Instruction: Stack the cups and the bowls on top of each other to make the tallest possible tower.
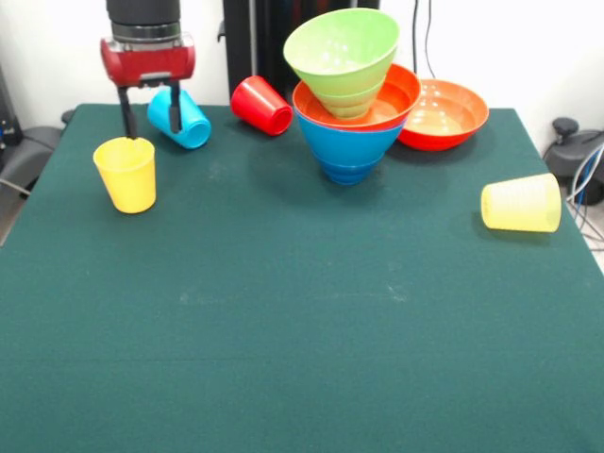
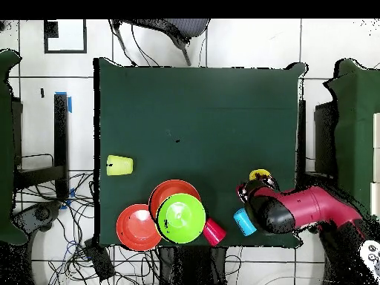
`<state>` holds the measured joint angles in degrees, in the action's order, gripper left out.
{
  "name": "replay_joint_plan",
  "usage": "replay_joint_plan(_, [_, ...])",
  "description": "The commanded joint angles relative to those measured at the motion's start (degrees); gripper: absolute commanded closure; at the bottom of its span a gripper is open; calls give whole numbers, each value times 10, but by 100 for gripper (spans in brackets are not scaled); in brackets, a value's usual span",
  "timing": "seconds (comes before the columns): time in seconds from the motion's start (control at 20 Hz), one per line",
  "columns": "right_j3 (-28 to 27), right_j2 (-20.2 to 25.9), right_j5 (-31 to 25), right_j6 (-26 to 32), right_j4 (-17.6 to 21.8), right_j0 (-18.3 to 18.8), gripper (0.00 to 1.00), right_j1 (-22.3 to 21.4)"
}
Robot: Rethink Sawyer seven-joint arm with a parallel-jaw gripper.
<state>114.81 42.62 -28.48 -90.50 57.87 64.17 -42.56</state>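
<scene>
My gripper (image 1: 151, 121) hangs open at the far left, its fingers (image 1: 126, 113) straddling empty air. One tip sits just behind the rim of the upright yellow cup (image 1: 125, 174). The other crosses in front of the light blue cup (image 1: 189, 121), which lies on its side. A red cup (image 1: 261, 104) lies tipped over to the right. The tower (image 1: 349, 142) is a blue bowl holding an orange-red bowl (image 1: 401, 90), with a tilted green bowl (image 1: 342, 47) nested on top. A second orange-red bowl (image 1: 448, 115) rests beside it. The ribbed pale yellow cup (image 1: 521, 203) lies on its side at the right.
The dark green table (image 1: 302, 330) carries everything. From overhead the red arm (image 2: 312, 208) reaches in over the table's corner and covers the gripper; the yellow cup (image 2: 260, 176) and blue cup (image 2: 243, 221) flank its head. Cables and chairs surround the table.
</scene>
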Motion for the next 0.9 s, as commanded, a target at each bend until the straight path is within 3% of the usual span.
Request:
replay_joint_plan(0.05, [-37, -32, -6, 54, 71, -49, 0, 50])
replay_joint_plan(0.45, [-50, -62, -13, 40, 106, -75, 0, 52])
replay_joint_plan(0.7, [-47, -69, -22, 50, 98, -70, 0, 32])
replay_joint_plan(0.9, [-61, -110, -17, -19, 139, -109, 0, 14])
